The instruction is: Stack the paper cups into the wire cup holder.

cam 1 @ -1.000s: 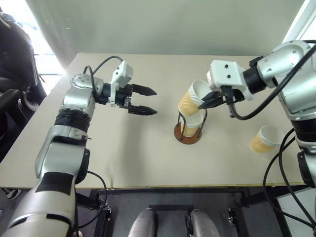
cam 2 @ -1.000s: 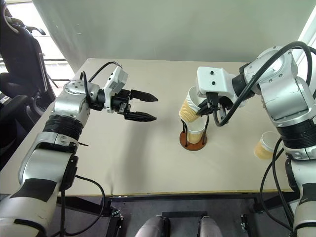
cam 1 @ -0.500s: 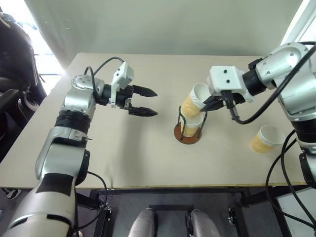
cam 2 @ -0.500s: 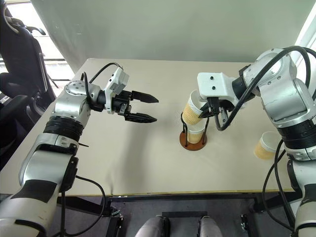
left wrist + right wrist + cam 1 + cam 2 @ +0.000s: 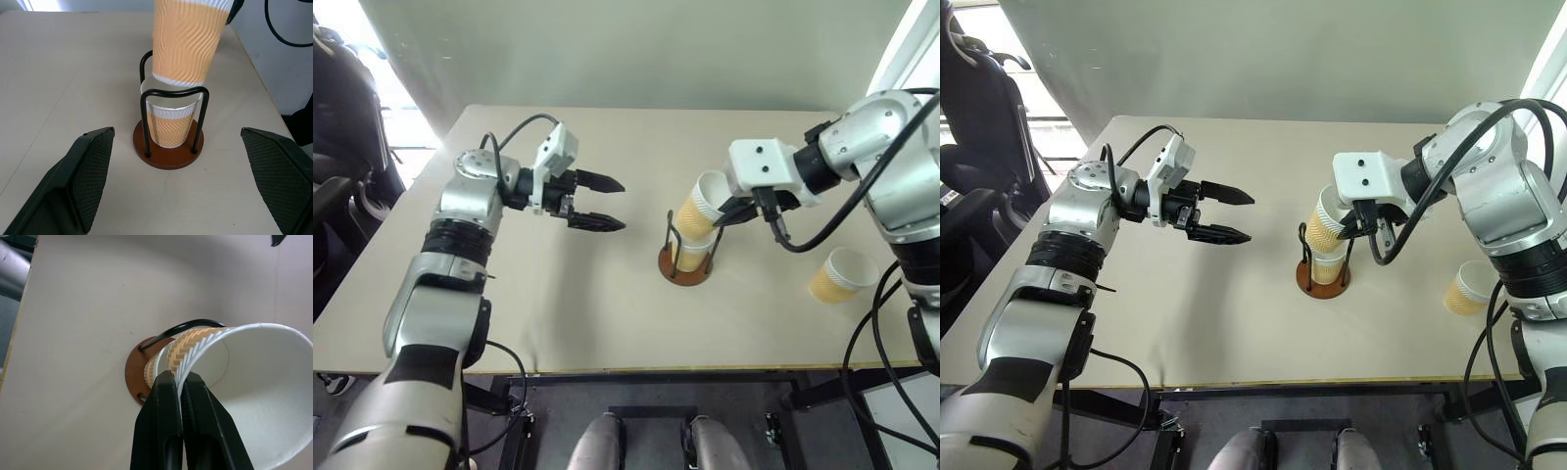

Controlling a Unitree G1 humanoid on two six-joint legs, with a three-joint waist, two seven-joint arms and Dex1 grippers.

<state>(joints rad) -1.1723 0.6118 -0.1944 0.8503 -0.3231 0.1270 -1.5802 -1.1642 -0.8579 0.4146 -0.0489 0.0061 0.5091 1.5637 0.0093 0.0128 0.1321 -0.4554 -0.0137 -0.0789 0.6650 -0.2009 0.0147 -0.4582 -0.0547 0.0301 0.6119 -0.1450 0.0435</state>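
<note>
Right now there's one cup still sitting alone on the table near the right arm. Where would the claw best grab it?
Probably by the rim. The lone cup stands upright with its open mouth up, so one finger can drop inside and one outside, pinching the wall from above. The right claw grips the cup over the holder that same way. The right arm is nearer.
</note>
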